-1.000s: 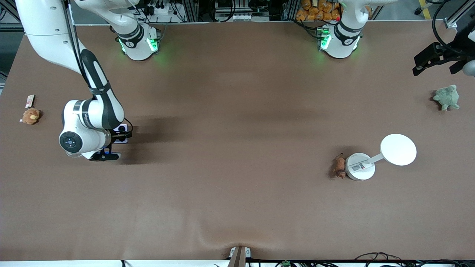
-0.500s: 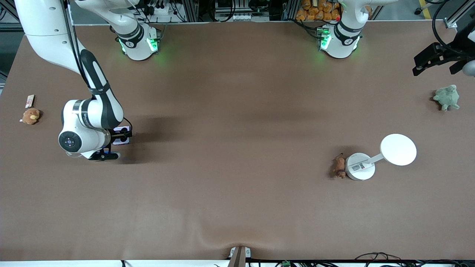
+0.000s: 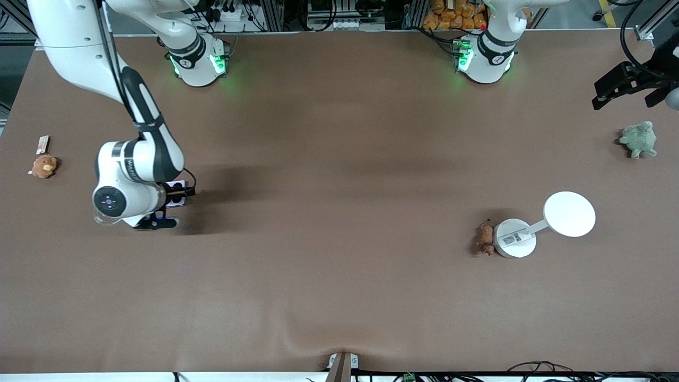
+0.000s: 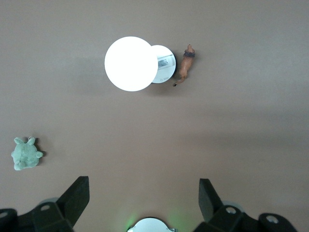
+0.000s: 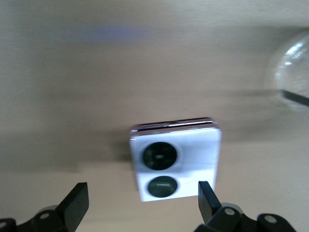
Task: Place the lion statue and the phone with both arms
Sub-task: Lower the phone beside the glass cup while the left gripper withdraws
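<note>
The phone (image 5: 176,164), pale lavender-white with two black camera circles, lies flat on the table. In the front view it is partly covered by the right arm's hand. My right gripper (image 3: 167,208) hovers low over it, open and empty, as the right wrist view (image 5: 142,209) shows; the phone sits nearer one finger. The lion statue (image 3: 485,238) lies on the table, touching the white stand's round base (image 3: 514,239); it also shows in the left wrist view (image 4: 183,67). My left gripper (image 3: 626,85) is open and empty, high above the table's left-arm end near the green turtle.
A white stand with a raised round disc (image 3: 569,214) stands beside the lion. A green plush turtle (image 3: 638,139) lies at the left arm's end. A tan plush toy (image 3: 43,166) and a small card (image 3: 42,144) lie at the right arm's end.
The right arm's hand has shifted slightly toward the table's middle over the phone. The left gripper has stayed in place. The lion and phone have not moved.
</note>
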Motion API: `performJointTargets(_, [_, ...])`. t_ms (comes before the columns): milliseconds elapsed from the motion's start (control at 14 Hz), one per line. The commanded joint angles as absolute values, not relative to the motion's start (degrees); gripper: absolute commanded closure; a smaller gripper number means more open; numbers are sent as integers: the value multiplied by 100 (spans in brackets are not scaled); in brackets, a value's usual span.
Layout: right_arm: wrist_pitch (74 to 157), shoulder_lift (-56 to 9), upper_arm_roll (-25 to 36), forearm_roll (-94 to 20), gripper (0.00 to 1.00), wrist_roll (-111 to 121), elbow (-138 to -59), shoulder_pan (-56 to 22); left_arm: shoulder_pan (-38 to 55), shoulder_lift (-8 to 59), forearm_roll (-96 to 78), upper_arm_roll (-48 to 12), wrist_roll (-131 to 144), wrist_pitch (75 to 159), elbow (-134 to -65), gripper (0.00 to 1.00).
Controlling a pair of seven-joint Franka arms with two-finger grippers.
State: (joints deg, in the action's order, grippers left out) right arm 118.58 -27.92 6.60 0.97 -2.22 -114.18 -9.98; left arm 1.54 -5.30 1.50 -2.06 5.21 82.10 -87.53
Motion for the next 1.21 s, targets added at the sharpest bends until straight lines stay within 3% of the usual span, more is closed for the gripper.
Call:
performJointTargets(0, [11813,-2532,650,114,0,-876,-11470,-1396,158,-598,158,-229,492,8262,-8763,0])
performJointTargets(286, [11270,-2216,642,70,0,-1380,-10927,-1705,158,-554,141,-229,492,8297,-8710,0])
performJointTargets(643, [10600,-1233,659,62,0,-1257,-10494,-1503,176,-528,149,-237,492,8297,-8710,0])
performJointTargets(1143, [10408,-45,563,62,0,43,-10477,-502,211,-457,158,-237,492,8393,-8692,0])
